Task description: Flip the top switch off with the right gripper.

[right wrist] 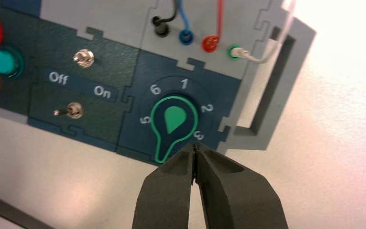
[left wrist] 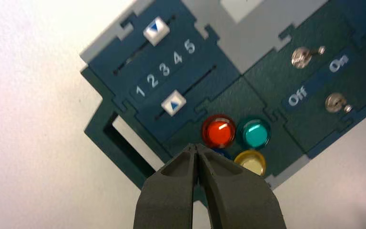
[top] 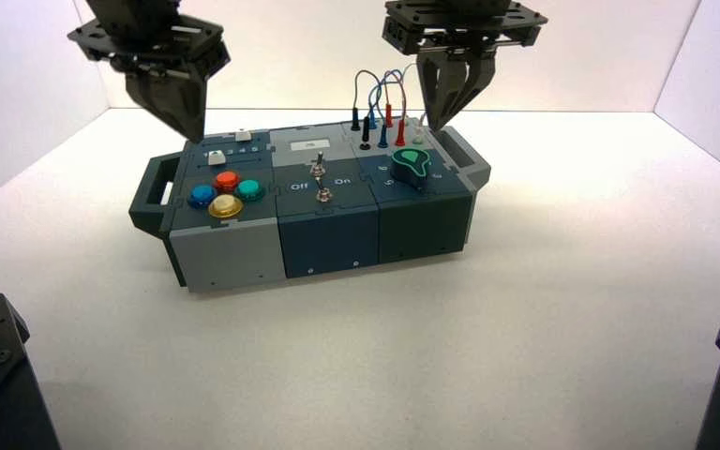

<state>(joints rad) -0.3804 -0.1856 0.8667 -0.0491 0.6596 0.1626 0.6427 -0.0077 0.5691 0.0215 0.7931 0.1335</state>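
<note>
The white worktop (top: 525,309) carries the box (top: 319,234), a long block of grey, blue and dark green sections with a handle at each end.

The left gripper (top: 186,117) hangs above the box's left rear corner, over the slider section; its fingers (left wrist: 171,191) are pressed together with nothing between them. The right gripper (top: 445,108) hangs above the box's right rear corner, near the wire sockets and well apart from the switches; its fingers (right wrist: 238,191) are likewise clenched on nothing.

On the right section sits the green pointed knob (right wrist: 170,125), ringed by numbers, its point aimed between 3 and 5. On the left section, four round push buttons are clustered: red (left wrist: 218,131), teal (left wrist: 254,134), yellow (left wrist: 250,161) and blue (top: 202,195). Behind them are two sliders with white caps (left wrist: 155,29), with the numbers 1 to 5 between their tracks. Coloured wires (top: 380,94) loop between sockets at the rear right.

In the middle section, the top switch (right wrist: 83,57) stands on the rear side of the "Off" and "On" lettering, untouched; I cannot tell which way its lever leans. The bottom switch (right wrist: 71,110) sits on the front side, its lever leaning toward the Off side.
</note>
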